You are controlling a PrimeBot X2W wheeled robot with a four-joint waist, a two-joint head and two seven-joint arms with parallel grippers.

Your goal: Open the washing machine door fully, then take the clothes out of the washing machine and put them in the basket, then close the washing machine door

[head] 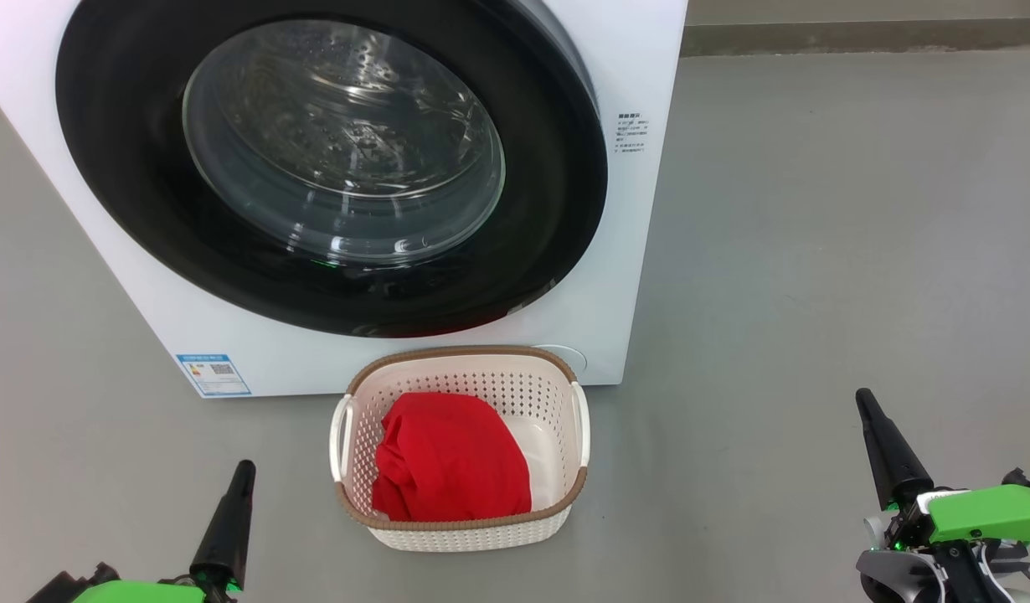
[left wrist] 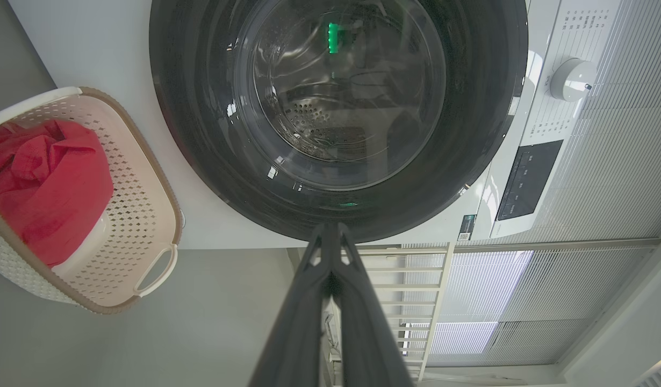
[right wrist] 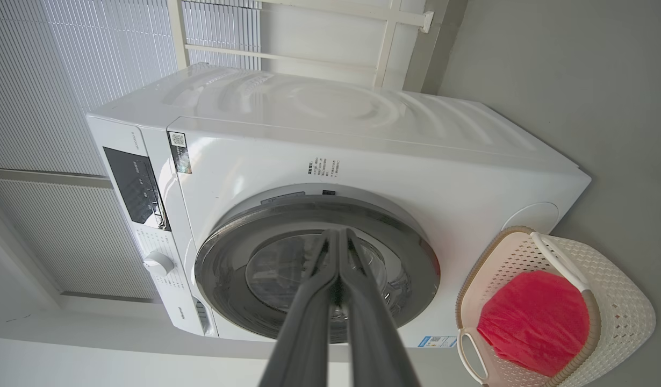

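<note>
The door [head: 331,167] sits flush on the washer [head: 641,276]. The red clothes [head: 448,461] lie heaped in the basket [head: 460,356], set on the floor [head: 816,251] just before the washer, likely to keep the carry short. The left pincer [head: 244,469] and right pincer [head: 865,406] hang low on either side, fingers pressed together, holding nothing; the task looks done. The head view cuts off the door's top, whether the latch caught cannot be told, and glare blurs the drum.

The washing machine door [head: 331,163] has a glossy black rim and clear glass. The washing machine [head: 649,251] is smooth white. The basket [head: 465,536] is perforated cream plastic, the clothes [head: 448,461] soft red cloth, the floor [head: 816,251] matt grey.
</note>
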